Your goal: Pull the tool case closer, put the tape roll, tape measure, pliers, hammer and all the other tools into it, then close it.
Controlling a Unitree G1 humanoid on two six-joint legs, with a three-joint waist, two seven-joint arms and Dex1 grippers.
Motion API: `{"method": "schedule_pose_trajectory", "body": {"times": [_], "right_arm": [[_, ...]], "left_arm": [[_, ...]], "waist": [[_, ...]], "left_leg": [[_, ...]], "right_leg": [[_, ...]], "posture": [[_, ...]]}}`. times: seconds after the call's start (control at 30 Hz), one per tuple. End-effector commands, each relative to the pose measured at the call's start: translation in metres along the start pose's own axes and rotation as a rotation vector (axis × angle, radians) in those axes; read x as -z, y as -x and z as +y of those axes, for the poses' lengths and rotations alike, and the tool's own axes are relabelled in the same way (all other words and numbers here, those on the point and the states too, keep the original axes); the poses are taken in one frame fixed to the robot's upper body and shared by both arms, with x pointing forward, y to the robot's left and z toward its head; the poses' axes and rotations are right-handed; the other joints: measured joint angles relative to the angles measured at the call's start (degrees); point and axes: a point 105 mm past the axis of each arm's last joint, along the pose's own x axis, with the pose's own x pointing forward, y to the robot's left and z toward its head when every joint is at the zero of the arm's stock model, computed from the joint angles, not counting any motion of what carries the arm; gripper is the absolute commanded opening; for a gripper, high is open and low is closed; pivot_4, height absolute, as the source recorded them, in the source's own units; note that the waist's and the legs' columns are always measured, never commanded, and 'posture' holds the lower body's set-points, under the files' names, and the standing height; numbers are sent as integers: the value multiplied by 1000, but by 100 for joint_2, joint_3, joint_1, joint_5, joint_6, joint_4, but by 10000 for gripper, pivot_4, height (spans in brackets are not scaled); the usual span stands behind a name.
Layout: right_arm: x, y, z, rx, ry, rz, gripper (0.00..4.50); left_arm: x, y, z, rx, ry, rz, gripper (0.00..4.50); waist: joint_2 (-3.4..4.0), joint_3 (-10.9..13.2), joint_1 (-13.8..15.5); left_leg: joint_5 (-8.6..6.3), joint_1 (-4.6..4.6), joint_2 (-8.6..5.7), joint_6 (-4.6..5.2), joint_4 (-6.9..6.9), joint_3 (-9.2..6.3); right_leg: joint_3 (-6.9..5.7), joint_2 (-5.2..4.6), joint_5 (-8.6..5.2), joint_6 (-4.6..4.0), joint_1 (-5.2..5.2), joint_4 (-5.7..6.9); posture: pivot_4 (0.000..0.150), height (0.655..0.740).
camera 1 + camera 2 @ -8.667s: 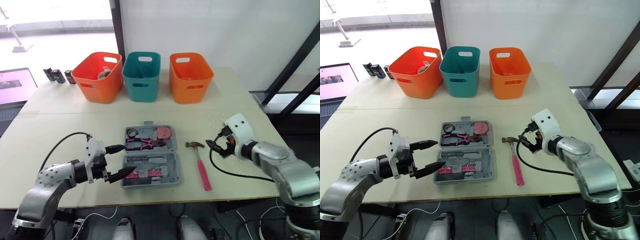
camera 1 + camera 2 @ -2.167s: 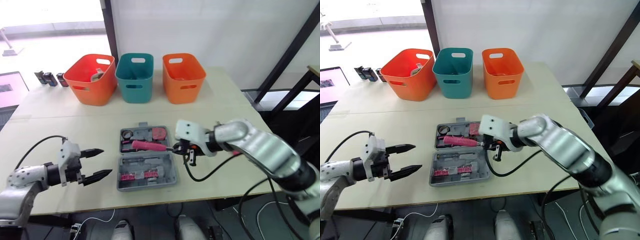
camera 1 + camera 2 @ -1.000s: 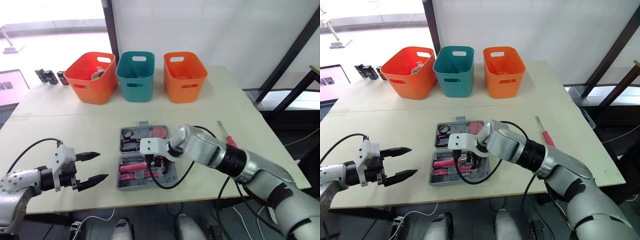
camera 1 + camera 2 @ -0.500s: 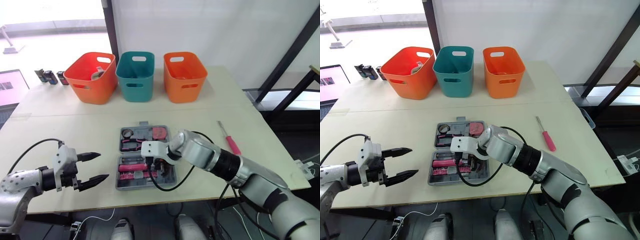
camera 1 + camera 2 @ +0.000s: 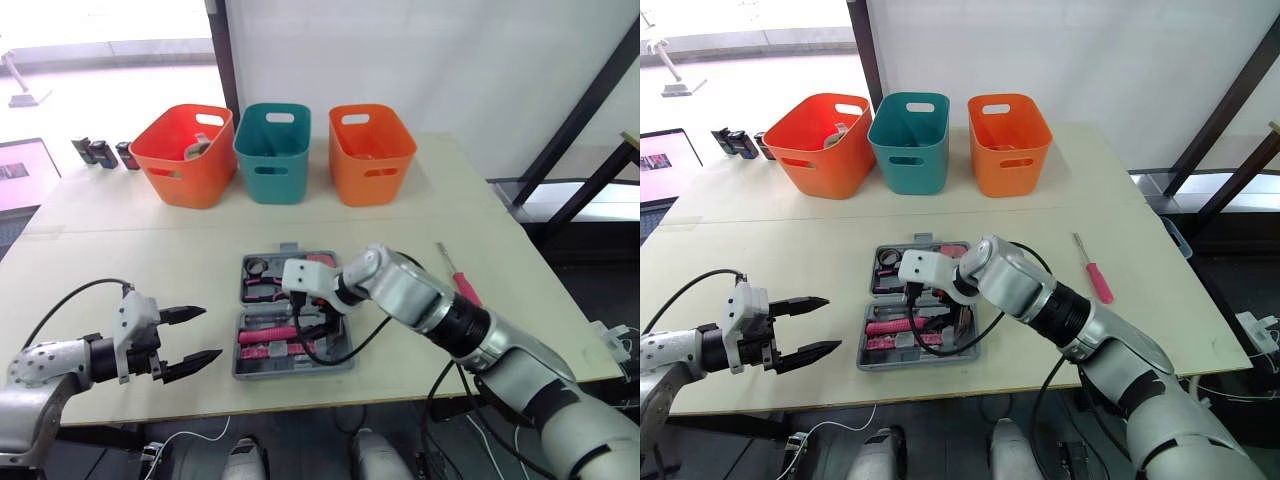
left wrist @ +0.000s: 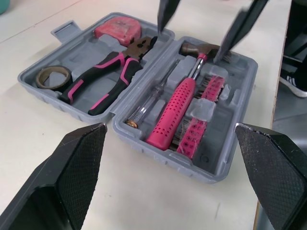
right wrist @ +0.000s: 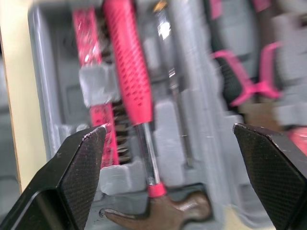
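- We are looking at a grey plastic tool case (image 6: pixel 165 160), lying open in the middle of the frame on a pale wooden table (image 5: pixel 120 250).
- A hammer with a pink handle (image 6: pixel 175 108) is lying in the half of the case nearer the bottom of the frame.
- Black and pink pliers (image 6: pixel 103 79), a brown tape roll (image 6: pixel 53 76) and a pink tape measure (image 6: pixel 117 29) are sitting in the other half.
- Our right gripper (image 7: pixel 169 129) is hanging just over the hammer, with its fingers wide apart and holding nothing.
- Our left gripper (image 5: pixel 212 333) is hovering at the lower left, with its fingers spread and empty.
- A thin pink-handled screwdriver (image 5: pixel 465 288) is lying on the table at the right, well apart from the case.
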Motion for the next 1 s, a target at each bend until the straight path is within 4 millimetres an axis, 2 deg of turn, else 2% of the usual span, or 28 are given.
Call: {"method": "schedule_pose_trajectory", "body": {"times": [0.03, 0.2, 0.27, 0.33, 0.4, 0.6, 0.67, 0.87, 1.0], "right_arm": [[-11, 14, 1, 41, -45, -147, 36012], [-9, 16, 16, 36, -138, -387, 10626], [0, 11, 28, 4, -170, -451, 162], [12, -4, 34, 11, -183, -427, 162], [16, -14, 34, 29, -192, -415, 162], [15, -32, 24, 97, -185, -435, 162], [23, -39, 23, 106, -169, -390, 162], [35, -52, 35, 48, -165, -335, 162], [63, -66, 34, 68, -196, -198, 162]], "left_arm": [[-9, -1, 0, 7, -26, -21, 45000], [-9, -3, -1, 13, -24, -20, 45000], [-9, -3, 0, 12, -23, -20, 45000], [-9, -5, 0, 13, -22, -21, 45000], [-10, -6, 1, 15, -23, -22, 45000], [-10, -5, 1, 14, -24, -23, 45000], [-11, -5, 1, 14, -25, -23, 45000], [-11, -3, 1, 10, -27, -19, 45000], [-11, -4, 1, 10, -27, -19, 45000]], "waist": [[-1, 0, 1], [-3, -2, 4], [-3, -2, 2], [-3, -2, -8], [-3, -2, -15], [-4, -2, -6], [-4, -2, -3], [-4, -3, 5], [-5, -3, -9]], "left_leg": [[0, 0, 0, 0, 0, -1], [0, 0, -1, 0, 1, -2], [0, 1, -1, 0, 2, -4], [0, 4, -1, 0, 2, -4], [0, 6, -1, 0, 2, -4], [1, 7, -1, -1, 2, -5], [1, 7, -1, -1, 2, -5], [2, 7, -1, -3, 3, -5], [2, 17, 0, -3, 1, -6]], "right_leg": [[0, 0, -1, 1, 0, 0], [-1, 0, -2, 3, 4, -1], [-1, 0, -2, 3, 6, -1], [-1, 1, -1, 4, 8, -1], [-1, 1, -1, 4, 9, 0], [-1, 1, -2, 5, 11, 1], [-1, 1, -2, 5, 12, 1], [-1, 1, -2, 5, 15, 0], [-1, 2, -2, 6, 21, 1]], "posture": [[1500, 7400], [1500, 7400], [1500, 7400], [1500, 7400], [1500, 7400], [1500, 7400], [1500, 7400], [1500, 7400], [1500, 7400]]}}
